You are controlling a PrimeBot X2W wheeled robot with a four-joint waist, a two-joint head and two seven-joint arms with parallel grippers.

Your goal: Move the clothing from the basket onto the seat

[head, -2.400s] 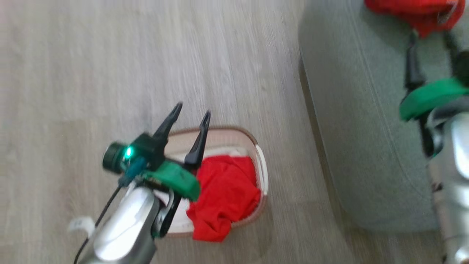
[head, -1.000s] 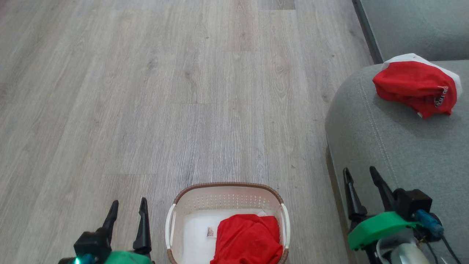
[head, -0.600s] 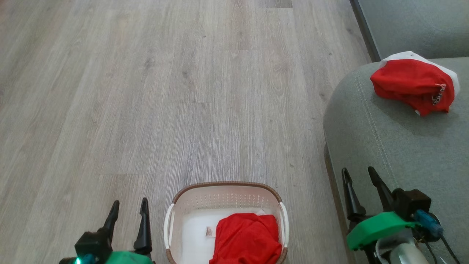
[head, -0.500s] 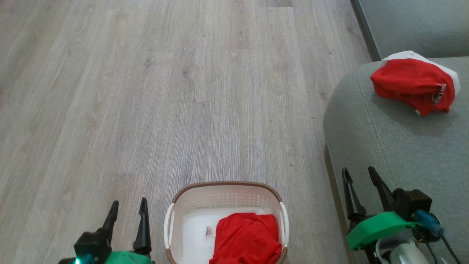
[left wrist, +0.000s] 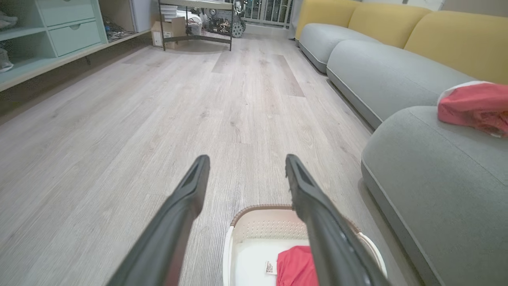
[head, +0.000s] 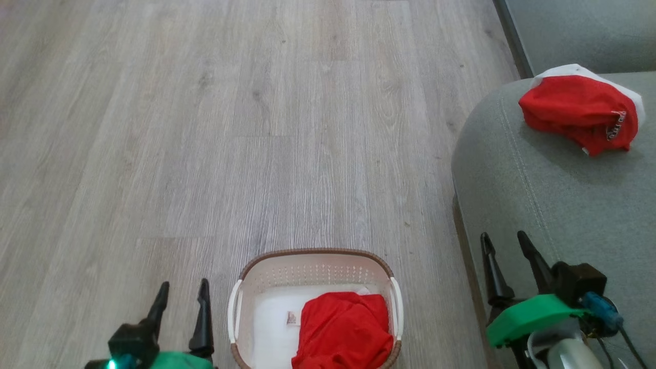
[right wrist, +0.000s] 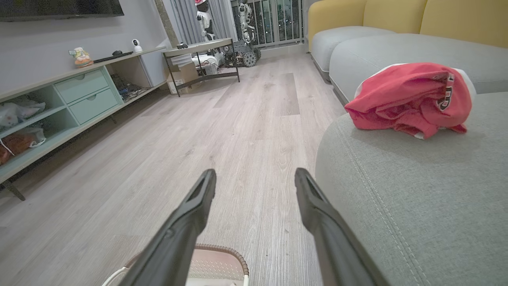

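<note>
A white perforated basket [head: 318,264] with a brown braided rim stands on the floor at the bottom centre, and a crumpled red garment [head: 343,328] lies in its right half. Another red garment with white trim [head: 579,113] rests on the grey-green seat [head: 553,205] at the right. My left gripper [head: 183,289] is open just left of the basket, holding nothing. Over the seat's front edge my right gripper [head: 505,242] is open and empty too. In the left wrist view the basket [left wrist: 262,226] and the garment in it [left wrist: 295,264] sit below the open fingers. The right wrist view has the seated garment [right wrist: 412,99] ahead to the right.
Pale wood floor [head: 230,128] spreads ahead and to the left. More grey sofa sections with yellow backs [left wrist: 397,24] line the right side. A mint shelf unit [right wrist: 71,99] runs along the left wall, with a low table [right wrist: 202,51] and clutter at the far end.
The view swung from a blurred look down at the basket to a steady forward view and has since drifted slightly. Both grippers stay open and low.
</note>
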